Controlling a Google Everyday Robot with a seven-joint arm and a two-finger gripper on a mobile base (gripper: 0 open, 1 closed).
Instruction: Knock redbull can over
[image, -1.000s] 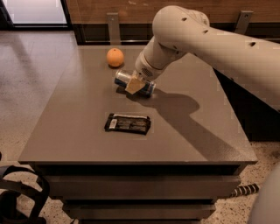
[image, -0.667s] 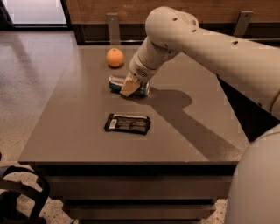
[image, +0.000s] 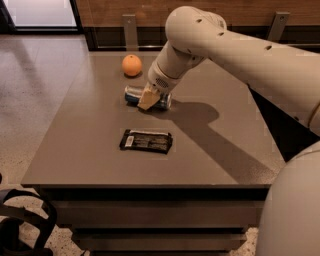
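- The redbull can (image: 133, 93) lies on its side on the table (image: 75, 150), just nearer than the orange (image: 132, 65)
- The gripper (image: 149, 97) covers the can's middle; how open it is, I cannot tell
- A black wrapper (image: 146, 141) lies nearer still

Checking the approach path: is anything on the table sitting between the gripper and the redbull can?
Nothing visible does. The gripper is right at the redbull can, which lies on its side. The orange behind and the black wrapper in front both sit apart from it.

The table (image: 85, 155) bears an orange (image: 132, 65), the redbull can (image: 132, 93) lying sideways at the end effector (image: 148, 99), and a wrapper (image: 146, 141).
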